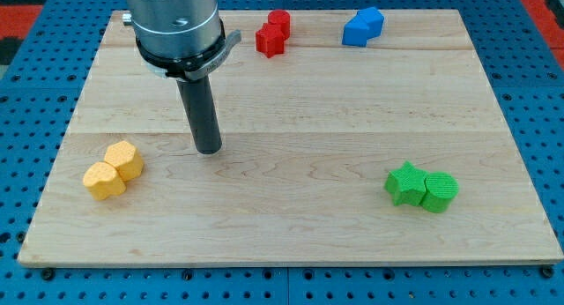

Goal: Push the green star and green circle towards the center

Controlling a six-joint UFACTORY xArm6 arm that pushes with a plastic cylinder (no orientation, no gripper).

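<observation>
A: Where are the two green blocks?

B: The green star (405, 183) sits in the lower right part of the worktop (308, 120), and the green circle (439, 191) is touching it on the view's right side. The pair lies well off from the middle of the board, nearer the view's right edge and bottom edge.

A: And the rod?

B: My tip (209, 150) rests on the wood left of the board's middle, well apart from both green blocks, with bare wood between. The dark rod stands upright under a grey metal cylinder that fills the view's top left.

A: What state is the end effector in?

B: It is just the straight rod, so it has no jaws to open or close. It holds nothing and touches no block.

A: What else is near the tip?

B: The nearest pieces are two yellow blocks (113, 170) to the view's lower left of the tip, pressed against each other, one slightly higher and to the right of the other. The higher one looks like a short six-sided prism, the other like a heart.

A: And farther off?

B: A red block (273, 33) sits by the view's top edge, above and right of the tip. A blue block (363, 26) lies farther right along that same edge. The worktop rests on a blue perforated surface (26, 102).
</observation>
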